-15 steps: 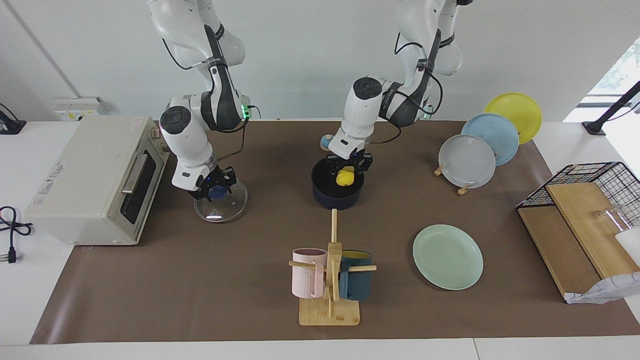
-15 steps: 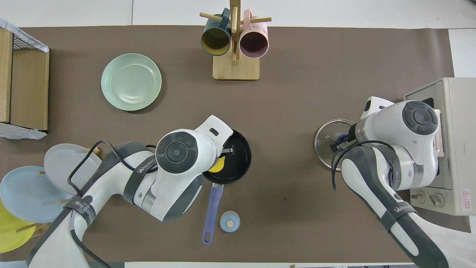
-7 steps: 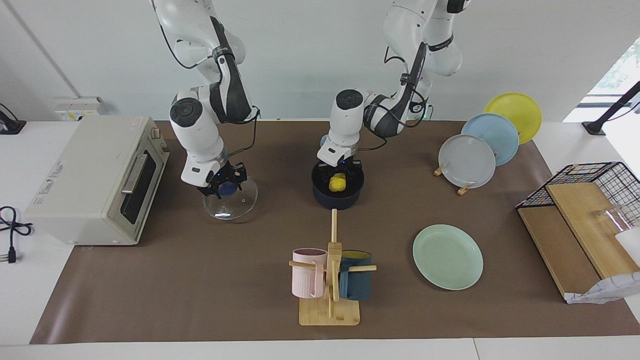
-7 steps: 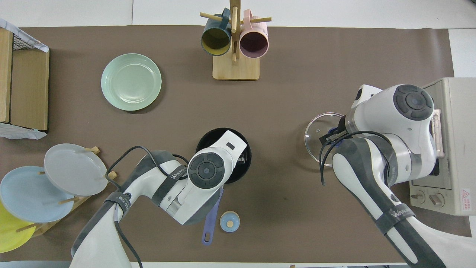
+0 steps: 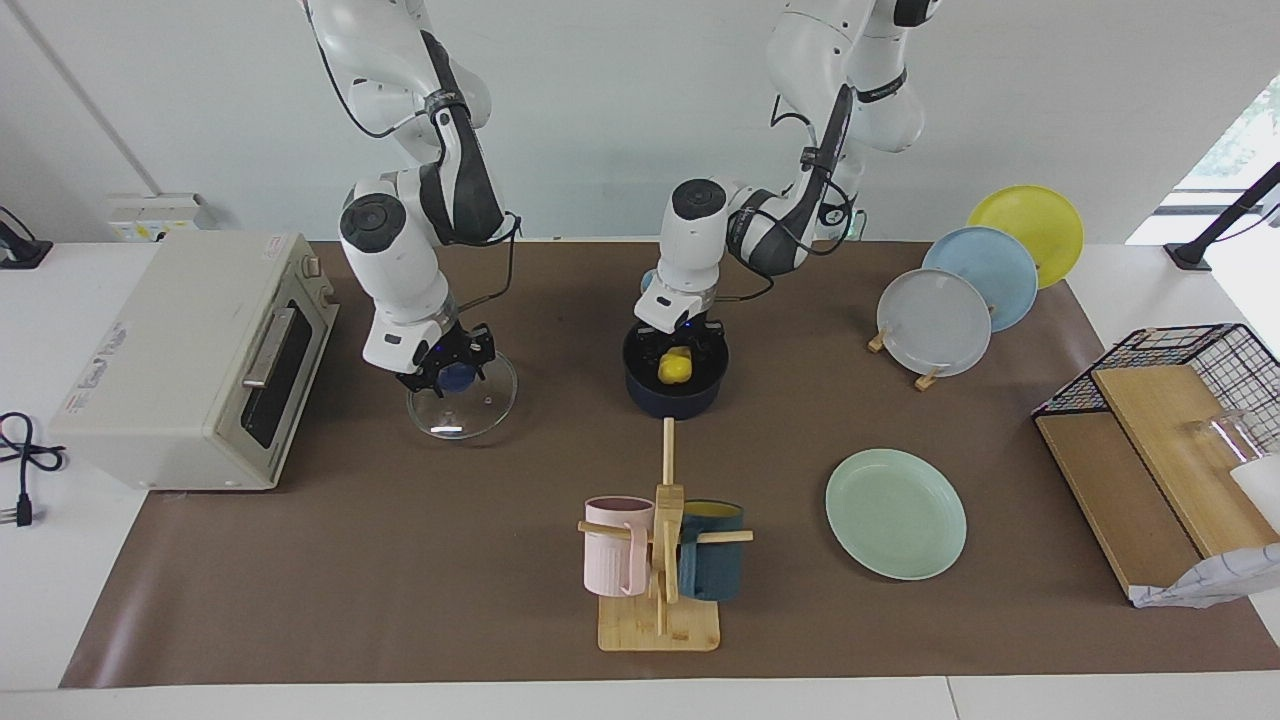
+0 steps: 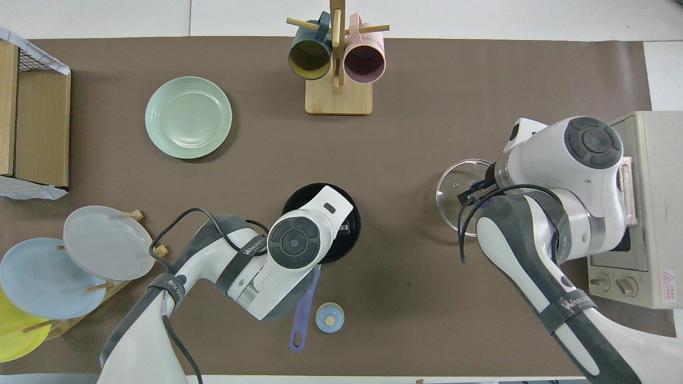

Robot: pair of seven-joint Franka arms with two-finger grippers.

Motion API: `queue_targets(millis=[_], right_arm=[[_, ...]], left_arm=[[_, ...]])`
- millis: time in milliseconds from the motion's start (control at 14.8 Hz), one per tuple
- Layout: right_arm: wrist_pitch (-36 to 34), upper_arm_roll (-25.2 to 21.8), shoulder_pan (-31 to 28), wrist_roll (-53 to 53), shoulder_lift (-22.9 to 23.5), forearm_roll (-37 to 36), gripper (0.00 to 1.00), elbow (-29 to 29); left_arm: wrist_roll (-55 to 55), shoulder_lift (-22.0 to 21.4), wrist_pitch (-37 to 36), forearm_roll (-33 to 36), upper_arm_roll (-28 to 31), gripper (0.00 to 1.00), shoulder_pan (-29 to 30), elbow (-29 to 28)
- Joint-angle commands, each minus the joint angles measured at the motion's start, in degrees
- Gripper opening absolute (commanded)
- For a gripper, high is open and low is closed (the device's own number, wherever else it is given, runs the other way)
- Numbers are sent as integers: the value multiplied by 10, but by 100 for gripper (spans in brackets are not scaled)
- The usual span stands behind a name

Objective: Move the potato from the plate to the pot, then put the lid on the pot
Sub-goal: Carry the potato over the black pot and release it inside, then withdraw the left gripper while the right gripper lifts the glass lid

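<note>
The potato [image 5: 674, 367] is lowered inside the pot [image 5: 675, 394] by the left gripper [image 5: 678, 345], whose opening cannot be judged; the lid [image 5: 463, 398] is held clamped by its knob in the right gripper [image 5: 447, 372], best kept level for covering

One camera sits high across the table [image 5: 300, 600], facing the robots. The other hangs above their end, looking steeply down. Both take in the whole brown mat [image 6: 427, 80], half a turn apart
</note>
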Motion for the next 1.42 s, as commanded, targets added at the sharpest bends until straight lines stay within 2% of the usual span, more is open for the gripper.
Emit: queue_targets(millis=[0, 135, 338, 608, 743, 878, 1013, 1148, 1350], right_arm=[[-14, 6, -3, 7, 5, 14, 0, 16], [-23, 8, -2, 24, 5, 14, 0, 21], [-67, 41, 0, 96, 12, 13, 0, 64], [-128, 127, 3, 263, 17, 3, 0, 129], [-141, 163, 23, 364, 26, -10, 0, 158], [-131, 213, 29, 467, 31, -37, 0, 162], [-109, 243, 31, 537, 34, -41, 0, 160], [-85, 254, 41, 572, 35, -41, 0, 156], [-55, 260, 52, 589, 37, -43, 0, 147]], left_arm=[[19, -17, -96, 12, 3, 100, 24, 49], [30, -26, -159, -7, 2, 100, 47, 93], [102, -45, -269, -59, 3, 100, 105, 177], [204, -64, -420, -78, 3, 100, 224, 296], [283, -84, -453, -77, 8, 100, 284, 306], [353, -103, -468, -71, 11, 100, 325, 305], [437, -110, -487, -70, 9, 100, 373, 304], [489, -116, -501, -65, 8, 100, 398, 302], [498, -135, -500, -37, 7, 100, 399, 267]])
